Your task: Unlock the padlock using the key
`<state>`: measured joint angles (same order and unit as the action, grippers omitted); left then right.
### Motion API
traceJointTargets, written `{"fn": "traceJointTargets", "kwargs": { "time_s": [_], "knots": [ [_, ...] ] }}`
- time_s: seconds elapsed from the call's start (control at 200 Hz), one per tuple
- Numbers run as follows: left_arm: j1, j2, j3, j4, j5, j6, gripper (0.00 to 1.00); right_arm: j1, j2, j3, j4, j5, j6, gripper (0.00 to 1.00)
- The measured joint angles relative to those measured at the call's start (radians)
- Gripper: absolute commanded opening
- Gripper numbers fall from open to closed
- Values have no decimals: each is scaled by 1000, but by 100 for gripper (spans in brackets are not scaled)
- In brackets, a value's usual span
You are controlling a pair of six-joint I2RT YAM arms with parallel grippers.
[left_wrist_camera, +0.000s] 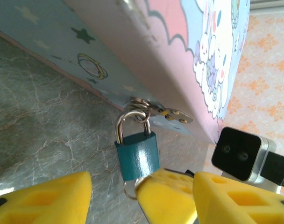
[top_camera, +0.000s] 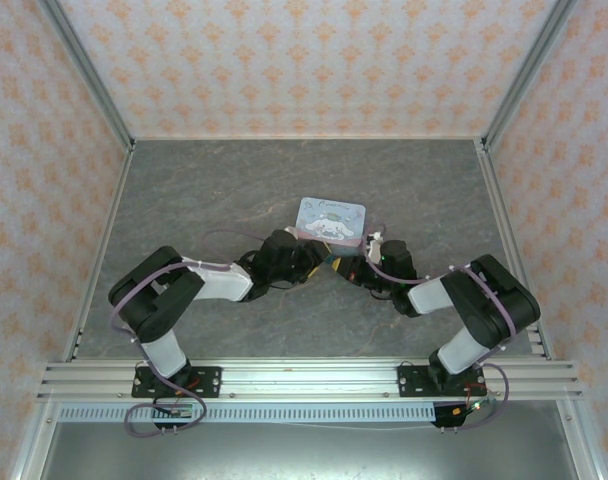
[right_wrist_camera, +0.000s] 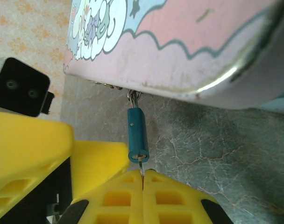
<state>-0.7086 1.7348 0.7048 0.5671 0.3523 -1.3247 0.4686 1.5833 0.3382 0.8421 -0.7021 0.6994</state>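
The small teal padlock hangs by its silver shackle from the hasp on the front of the pale blue cartoon tin. The shackle looks closed. My right gripper is shut on the key, whose thin blade sits in the keyhole at the bottom of the padlock. A key ring shows under the lock. My left gripper is open, with one finger on either side of the padlock and of the right gripper's fingers, touching neither.
The tin stands on the grey marbled table. Both arms meet just in front of it. Patterned walls enclose the table on three sides. The right wrist camera block is close to my left gripper's right finger.
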Motion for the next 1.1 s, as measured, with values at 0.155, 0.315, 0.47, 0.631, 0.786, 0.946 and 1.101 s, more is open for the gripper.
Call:
{"fn": "traceJointTargets", "kwargs": {
  "time_s": [0.155, 0.315, 0.47, 0.631, 0.786, 0.946, 1.101],
  "knots": [
    [0, 43, 0, 53, 0, -30, 50, 0, -5, 0, -16, 0, 24, 0],
    [0, 71, 1, 76, -1, -50, 42, 0, -5, 2, -19, -1, 38, 0],
    [0, 88, 1, 93, -1, -67, 39, 2, -5, 2, -19, 0, 46, 0],
    [0, 95, 4, 104, 0, -82, 37, 2, -4, 4, -19, -1, 62, 0],
    [0, 105, 24, 107, 0, -92, 31, 3, -4, 10, -15, -1, 87, 0],
    [2, 105, 28, 110, -1, -96, 17, 5, -3, 14, -14, -3, 106, 2],
    [3, 105, 28, 111, -1, -92, 3, 4, -11, 15, -35, 6, 100, 18]
  ]
}}
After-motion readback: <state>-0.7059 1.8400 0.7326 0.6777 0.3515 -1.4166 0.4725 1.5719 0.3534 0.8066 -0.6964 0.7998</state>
